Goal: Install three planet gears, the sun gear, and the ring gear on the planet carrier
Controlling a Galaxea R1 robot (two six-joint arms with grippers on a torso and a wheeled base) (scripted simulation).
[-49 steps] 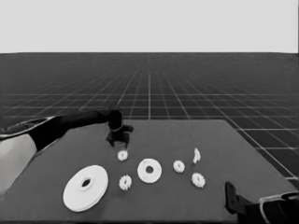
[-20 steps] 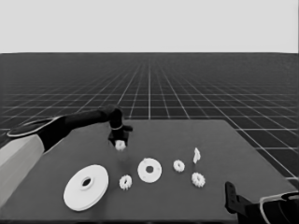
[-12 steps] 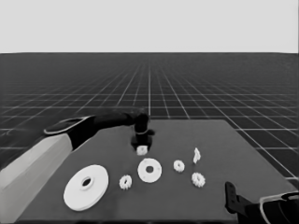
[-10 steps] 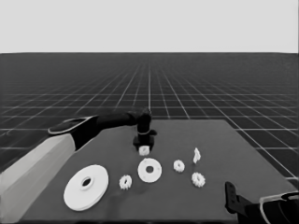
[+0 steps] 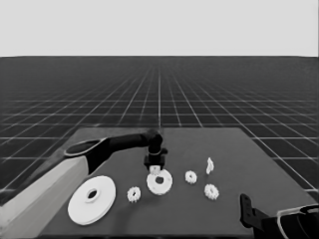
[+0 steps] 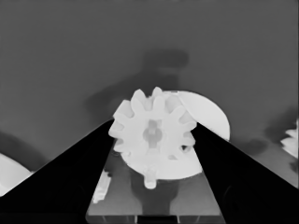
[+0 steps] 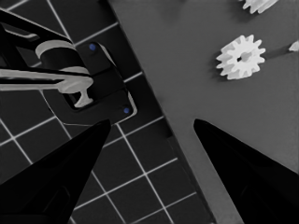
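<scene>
The left gripper (image 5: 155, 166) pinches a planet gear (image 6: 153, 132) just above the smaller round part (image 5: 159, 182); the right gripper (image 7: 149, 128) waits, fingers spread, at the table's corner.

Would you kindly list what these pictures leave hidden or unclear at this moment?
- Head view: the far edge of the smaller round part is covered by the left end effector and its gear.
- Left wrist view: whether that gear touches the part beneath cannot be told.
- Right wrist view: the gear at the picture's edge is cut off.
- Head view: the right end effector is partly cut off.
</scene>
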